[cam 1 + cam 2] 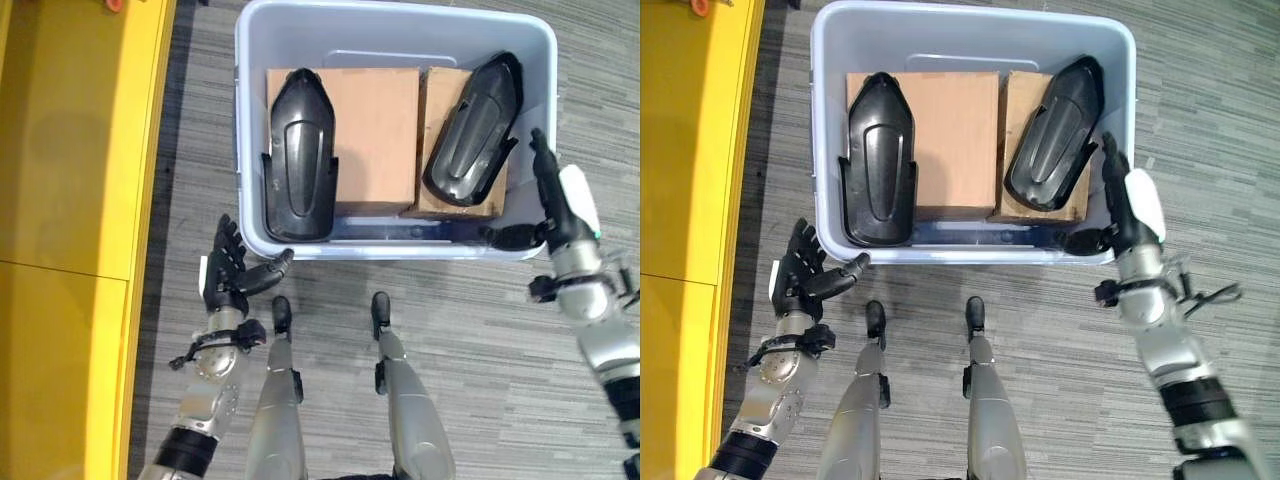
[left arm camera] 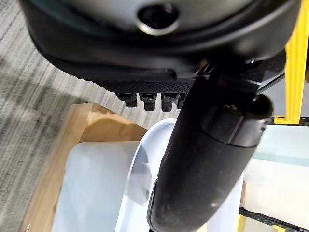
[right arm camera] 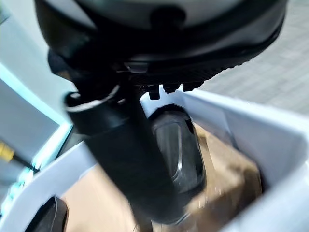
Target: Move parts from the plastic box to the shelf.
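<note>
Two parts sit in the plastic box (image 1: 250,60), each on a cardboard block. Landmark for everything below: the box.

Left part (image 1: 298,155): glossy black moulded shell, long and narrow, tapered to a rounded nose, with a raised central rib panel and two short flared wings at the wide end. Long axis runs front-to-back of the box, nose toward the far wall, wide end overhanging its cardboard block (image 1: 375,130) toward the near wall. Sits in the box's left half.

Right part (image 1: 475,130): same black shell shape, same finish. Long axis is skewed, nose toward the box's far right corner, wide end toward the near wall and inward. Lies on the smaller cardboard block (image 1: 440,100) in the right half of the box.

Left hand (image 1: 228,272): outside the box, just beside its near left corner, over the grey striped floor (image 1: 470,340). Fingers spread and straight, thumb stretched toward the box wall, nothing held.

Right hand (image 1: 1130,215): at the box's near right corner, fingers straight forward over the inside of the right wall, thumb reaching across to the near rim. Not curled round anything; can't tell if it touches the rim.

Yellow shelf (image 1: 70,200) runs well left of the box.
</note>
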Controlling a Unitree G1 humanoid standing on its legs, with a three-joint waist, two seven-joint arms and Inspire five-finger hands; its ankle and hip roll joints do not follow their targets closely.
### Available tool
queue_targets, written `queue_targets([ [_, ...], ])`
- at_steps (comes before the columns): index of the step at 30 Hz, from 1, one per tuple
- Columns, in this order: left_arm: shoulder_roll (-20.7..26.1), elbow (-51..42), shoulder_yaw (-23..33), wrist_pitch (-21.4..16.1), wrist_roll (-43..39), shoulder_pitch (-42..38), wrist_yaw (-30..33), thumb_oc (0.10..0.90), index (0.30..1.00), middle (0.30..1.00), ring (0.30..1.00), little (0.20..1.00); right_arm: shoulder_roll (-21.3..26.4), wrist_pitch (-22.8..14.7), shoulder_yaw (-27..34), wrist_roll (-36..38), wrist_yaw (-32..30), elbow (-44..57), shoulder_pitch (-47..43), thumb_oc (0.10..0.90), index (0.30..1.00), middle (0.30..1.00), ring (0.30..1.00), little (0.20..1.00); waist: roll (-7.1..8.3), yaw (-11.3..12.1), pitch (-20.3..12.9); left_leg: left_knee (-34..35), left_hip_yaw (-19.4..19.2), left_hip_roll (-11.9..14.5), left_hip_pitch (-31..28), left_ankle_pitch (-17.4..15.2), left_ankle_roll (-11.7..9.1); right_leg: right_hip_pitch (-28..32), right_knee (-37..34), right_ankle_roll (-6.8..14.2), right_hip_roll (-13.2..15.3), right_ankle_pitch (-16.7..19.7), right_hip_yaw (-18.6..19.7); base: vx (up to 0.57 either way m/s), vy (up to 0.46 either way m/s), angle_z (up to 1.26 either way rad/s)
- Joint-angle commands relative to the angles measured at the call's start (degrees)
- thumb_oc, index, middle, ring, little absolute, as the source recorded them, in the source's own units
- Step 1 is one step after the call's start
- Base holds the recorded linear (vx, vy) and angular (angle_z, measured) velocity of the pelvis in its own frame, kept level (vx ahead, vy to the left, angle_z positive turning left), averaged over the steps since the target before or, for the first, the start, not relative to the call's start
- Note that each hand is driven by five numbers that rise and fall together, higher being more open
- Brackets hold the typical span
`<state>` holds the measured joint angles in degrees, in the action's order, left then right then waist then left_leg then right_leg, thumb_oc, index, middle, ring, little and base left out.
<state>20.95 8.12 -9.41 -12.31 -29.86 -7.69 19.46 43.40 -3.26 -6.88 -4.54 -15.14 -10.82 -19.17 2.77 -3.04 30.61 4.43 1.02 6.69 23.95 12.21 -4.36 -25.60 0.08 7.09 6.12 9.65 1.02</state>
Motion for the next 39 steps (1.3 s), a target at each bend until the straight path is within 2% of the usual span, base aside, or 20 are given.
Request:
queue_targets([
  [1, -0.19, -4.97, 1.86, -3.02, 3.71, -0.78, 0.20, 0.900, 1.000, 1.000, 1.000, 1.000, 5.17, -3.01, 2.85, -2.42, -4.43, 3.14, -6.90, 0.900, 1.000, 1.000, 1.000, 1.000, 2.03, 0.45, -2.64, 0.57, 0.70, 1.05, -4.90, -3.60, -0.61, 2.09, 3.61, -0.38, 0.64, -2.48, -0.93, 0.00, 0.000, 0.00],
  [7, -0.38, -4.43, 1.37, -2.77, 4.63, -1.06, 1.25, 0.900, 1.000, 1.000, 1.000, 1.000, -3.48, -4.10, 5.23, -2.06, -8.51, 6.67, -3.88, 0.900, 1.000, 1.000, 1.000, 1.000, 1.25, -0.03, -2.62, 0.57, 0.51, 1.03, -4.85, -3.64, -0.52, 1.99, 3.58, -0.34, 0.55, -2.56, -0.75, 0.00, 0.000, 0.00],
  [12, -0.68, -3.82, 0.25, -2.87, 5.12, -1.42, 1.94, 0.900, 1.000, 1.000, 1.000, 1.000, -7.55, -3.72, 4.50, -4.51, -11.91, 6.58, -4.93, 0.900, 1.000, 1.000, 1.000, 1.000, 0.70, 0.09, -2.59, 0.57, 0.42, 1.03, -4.78, -3.64, -0.43, 1.86, 3.49, -0.36, 0.48, -2.53, -0.57, 0.00, 0.000, 0.00],
  [20, -1.62, -3.22, -1.19, -3.25, 6.06, -1.87, 3.32, 0.900, 1.000, 1.000, 1.000, 1.000, -9.97, -0.79, 0.30, -11.47, -15.52, 3.61, -9.55, 0.900, 1.000, 1.000, 1.000, 1.000, -0.81, 0.85, -1.91, 0.57, 0.40, 0.68, -4.48, -3.54, -0.23, 1.29, 3.89, -0.35, 0.51, -2.55, -0.48, 0.00, 0.000, 0.00],
  [30, -2.28, -2.72, -2.57, -3.73, 6.08, -2.82, 3.59, 0.900, 1.000, 1.000, 1.000, 1.000, -10.01, 1.26, -4.34, -13.75, -15.83, -3.94, -14.45, 0.900, 1.000, 1.000, 1.000, 1.000, -1.83, 1.59, -1.27, 0.57, 0.67, 0.42, -3.68, -3.21, -0.39, 0.76, 3.98, -0.43, 0.67, -2.45, -0.77, 0.00, 0.000, 0.00],
  [39, -2.73, -1.25, -4.03, -4.44, 5.26, -3.87, 3.78, 0.900, 1.000, 1.000, 1.000, 1.000, -10.66, 2.56, -9.34, -11.74, -16.43, -16.60, -21.55, 0.900, 1.000, 1.000, 1.000, 1.000, -3.25, 2.62, -0.82, 0.57, 0.84, 0.05, -2.10, -2.86, -0.38, -0.80, 4.23, -0.49, 0.89, -2.34, -0.92, 0.00, 0.000, 0.00],
])
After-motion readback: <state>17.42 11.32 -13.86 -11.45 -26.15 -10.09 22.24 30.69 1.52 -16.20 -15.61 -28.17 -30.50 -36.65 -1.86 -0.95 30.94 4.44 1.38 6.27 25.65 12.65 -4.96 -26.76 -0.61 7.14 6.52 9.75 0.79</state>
